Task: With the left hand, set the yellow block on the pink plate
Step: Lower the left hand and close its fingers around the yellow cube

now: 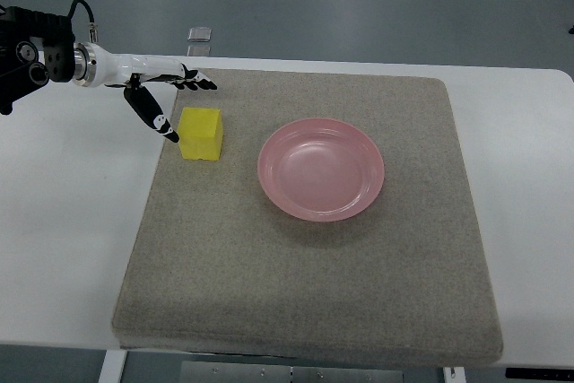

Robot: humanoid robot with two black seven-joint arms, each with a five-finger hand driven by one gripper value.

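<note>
The robot's left hand (166, 96) comes in from the side with its fingers (199, 81) spread apart, holding nothing. One finger points down by the yellow block (200, 134), which sits just under the hand, on the side nearest me. I think the hand is open so it can go around the block. The block is a smooth cube with square sides. Past the block sits the pink plate (321, 169), round, shiny and bare. Both rest on a fuzzy gray mat (305, 293) on a white table (63, 221).
</note>
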